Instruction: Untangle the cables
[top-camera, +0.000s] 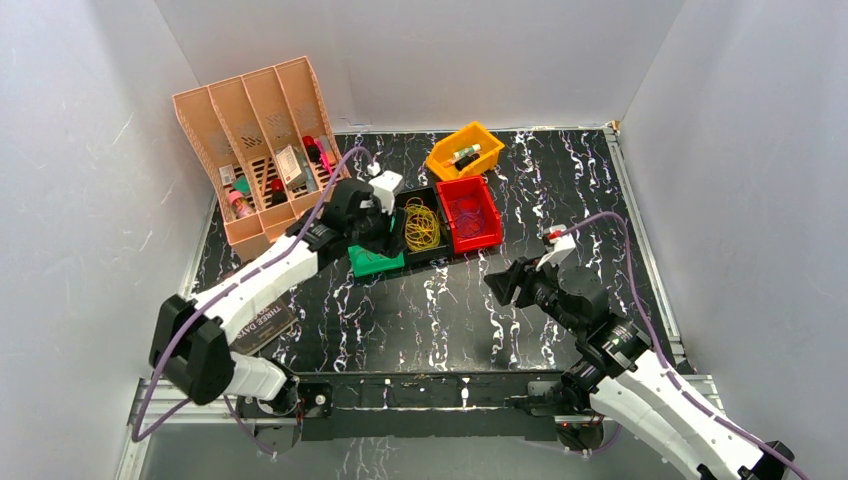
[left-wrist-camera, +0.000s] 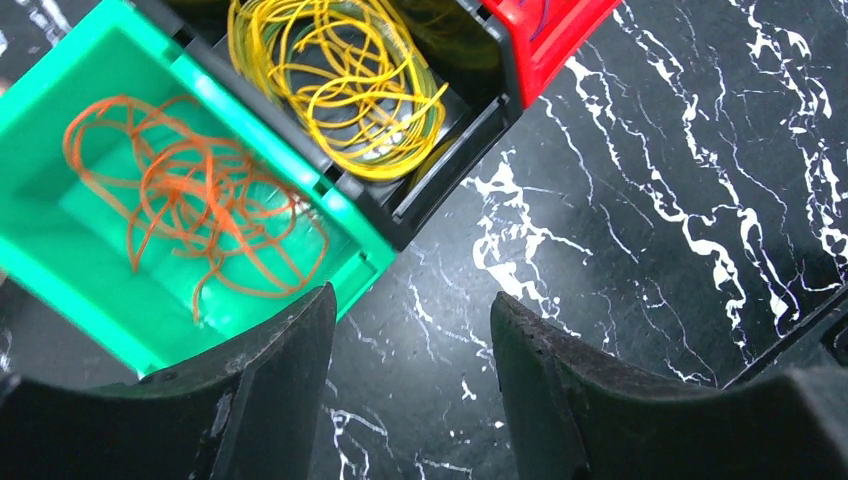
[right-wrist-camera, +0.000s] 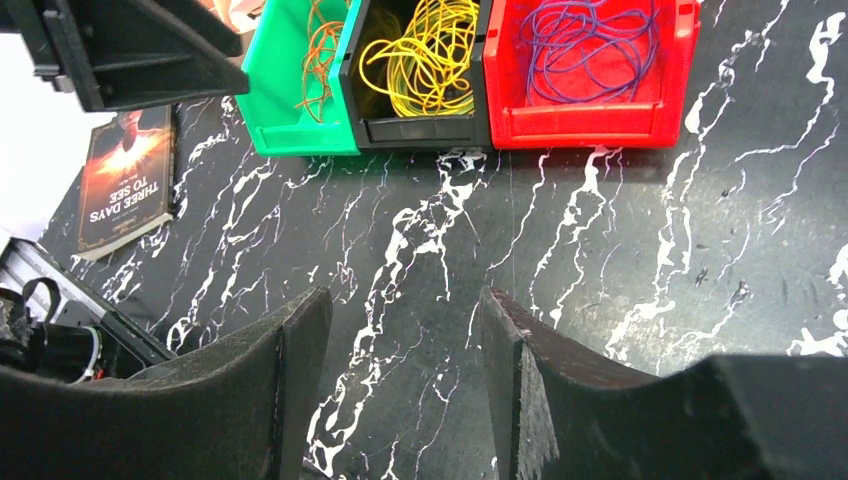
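The cables lie sorted in three bins set side by side. Orange cables (left-wrist-camera: 190, 195) fill the green bin (left-wrist-camera: 352, 228), yellow cables (left-wrist-camera: 340, 90) the black bin (right-wrist-camera: 420, 130), and purple cables (right-wrist-camera: 590, 40) the red bin (right-wrist-camera: 590, 125). My left gripper (left-wrist-camera: 411, 295) hangs open over bare table just in front of the green bin's corner, with nothing between its fingers. In the top view the left gripper (top-camera: 378, 232) sits above the green bin (top-camera: 375, 262). My right gripper (right-wrist-camera: 404, 292) is open and empty, well in front of the bins, and in the top view the right gripper (top-camera: 505, 282) is at centre right.
A peach file organizer (top-camera: 255, 150) holding small items stands at the back left. A yellow bin (top-camera: 465, 150) sits behind the red bin (top-camera: 470, 215). A book (right-wrist-camera: 125, 180) lies near the left arm's base. The table (top-camera: 420, 310) is black marble with white veins.
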